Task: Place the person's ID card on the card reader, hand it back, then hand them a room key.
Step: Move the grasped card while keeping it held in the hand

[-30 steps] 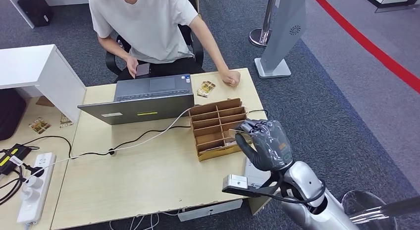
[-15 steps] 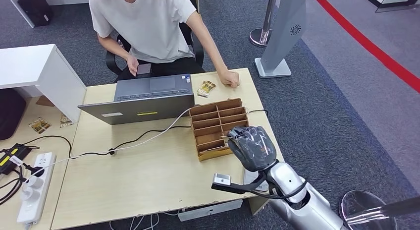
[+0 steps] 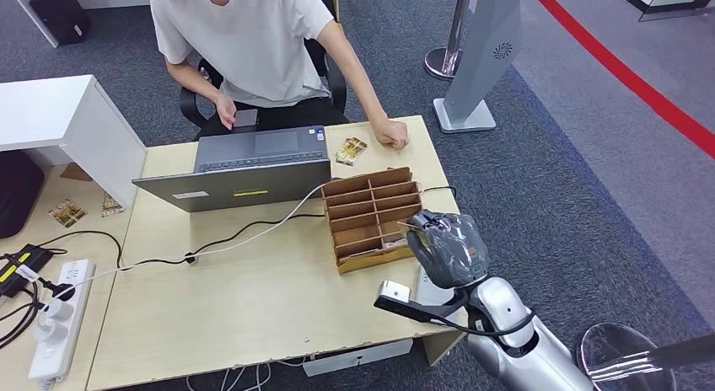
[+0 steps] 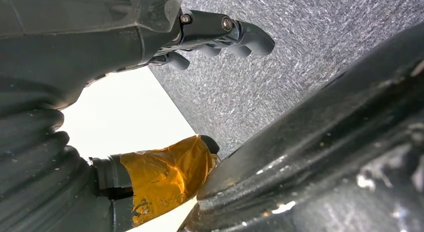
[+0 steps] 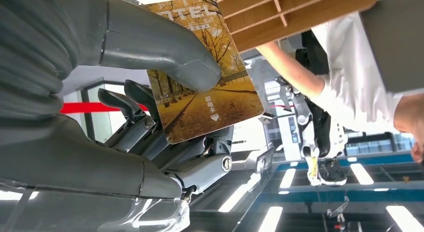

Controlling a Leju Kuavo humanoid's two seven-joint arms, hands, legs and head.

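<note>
Room key (image 5: 207,74), thin, stiff and slippery, sits pinched flat by the right hand (image 3: 447,248); best gripped mid-card.

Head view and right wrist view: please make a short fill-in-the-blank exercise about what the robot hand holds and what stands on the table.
1. The right robot hand holds a room key card printed with yellow ____.
2. The wooden card organizer stands beside a grey ____ on the table.
3. The person rests one ____ on the table's far edge.
4. A thick grey ____ presses on the card's printed face.

Missing words: trees; laptop; fist; thumb
</note>
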